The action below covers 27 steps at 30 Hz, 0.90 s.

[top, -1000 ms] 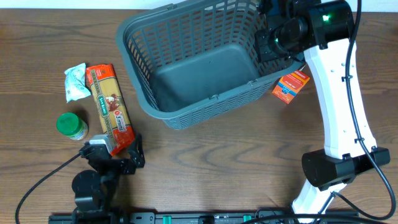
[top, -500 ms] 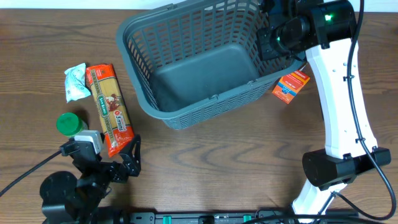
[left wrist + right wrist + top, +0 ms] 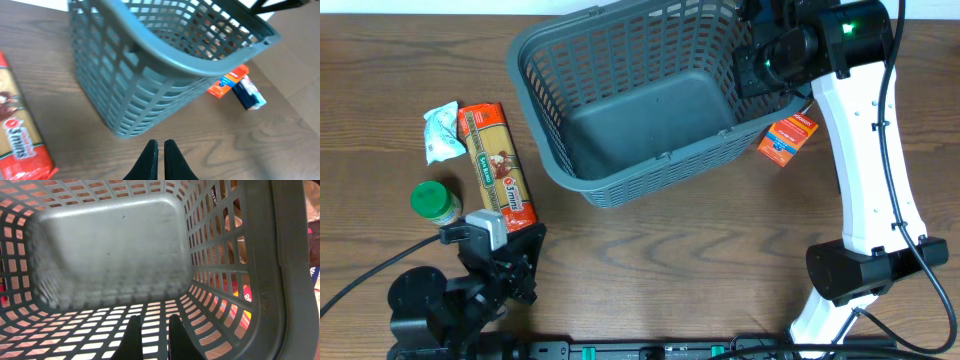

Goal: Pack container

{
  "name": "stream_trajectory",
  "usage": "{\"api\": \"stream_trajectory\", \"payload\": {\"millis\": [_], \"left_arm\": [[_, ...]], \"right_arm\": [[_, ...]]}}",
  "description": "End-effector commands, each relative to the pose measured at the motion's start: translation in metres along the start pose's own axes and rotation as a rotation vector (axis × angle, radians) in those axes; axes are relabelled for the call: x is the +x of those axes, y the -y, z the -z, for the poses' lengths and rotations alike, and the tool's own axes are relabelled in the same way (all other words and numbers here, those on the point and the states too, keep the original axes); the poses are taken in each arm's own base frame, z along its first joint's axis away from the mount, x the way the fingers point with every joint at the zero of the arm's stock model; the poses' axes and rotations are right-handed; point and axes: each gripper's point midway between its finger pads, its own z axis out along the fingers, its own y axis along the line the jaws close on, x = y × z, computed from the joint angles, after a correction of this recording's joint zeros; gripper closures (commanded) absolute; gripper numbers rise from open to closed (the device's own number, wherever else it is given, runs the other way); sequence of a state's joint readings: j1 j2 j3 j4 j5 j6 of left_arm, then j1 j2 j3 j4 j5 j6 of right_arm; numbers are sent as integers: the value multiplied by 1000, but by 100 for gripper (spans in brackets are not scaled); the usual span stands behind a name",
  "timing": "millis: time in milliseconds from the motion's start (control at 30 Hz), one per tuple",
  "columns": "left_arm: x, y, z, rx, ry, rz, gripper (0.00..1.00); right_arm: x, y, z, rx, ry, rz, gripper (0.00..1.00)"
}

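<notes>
At the far middle of the table the container [image 3: 550, 110] stands slanted to the table edges. In the right wrist view its floor is bare, so nothing is packed yet. It has not moved in the last second.

The right gripper [image 3: 153, 319] has also kept its place at the right wall of the container, reaching inside. Its fingers are drawn in narrow. The lattice shows behind them, but I cannot tell whether they pinch the wall or only hang beside it.

The change is on the left side. A second ago the left gripper [image 3: 160, 145] had its jaws wide at the near end of the pasta packet [image 3: 495, 175] — now the two fingers have come together, almost touching, and nothing is between them. The left wrist view shows bare wood under them, with the packet off to one side. The packet itself lies where it lay, well apart from the container.

Beside the packet are the green-lidded jar [image 3: 435, 200] and the small white pouch [image 3: 442, 130], both undisturbed. An orange box [image 3: 788, 135] rests just beside the container's right wall, outside it.

My judgement is that this closing took hold of nothing, so the first pick-up is not made. The left jaws probably must open again and line up over the packet before anything can go in.
</notes>
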<state>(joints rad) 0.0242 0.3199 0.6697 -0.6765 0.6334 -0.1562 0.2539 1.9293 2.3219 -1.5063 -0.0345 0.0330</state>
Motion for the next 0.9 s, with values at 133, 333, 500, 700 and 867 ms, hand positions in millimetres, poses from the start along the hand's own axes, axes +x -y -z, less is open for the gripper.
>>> {"api": "stream_trajectory", "payload": {"millis": [133, 333, 500, 700, 867], "left_arm": [[20, 21, -20, 135, -153, -18, 94], [26, 34, -44, 182, -222, -92, 95], [30, 37, -59, 157, -236, -184, 94], [19, 29, -76, 68, -190, -242, 94], [10, 26, -89, 13, -150, -317, 94]], "right_arm": [[-9, 3, 14, -4, 59, -5, 99], [-9, 3, 14, -4, 58, -22, 99], [-7, 3, 14, -4, 51, -24, 99], [-7, 3, 14, -4, 50, -27, 99], [-6, 3, 14, -4, 49, -27, 99]]}}
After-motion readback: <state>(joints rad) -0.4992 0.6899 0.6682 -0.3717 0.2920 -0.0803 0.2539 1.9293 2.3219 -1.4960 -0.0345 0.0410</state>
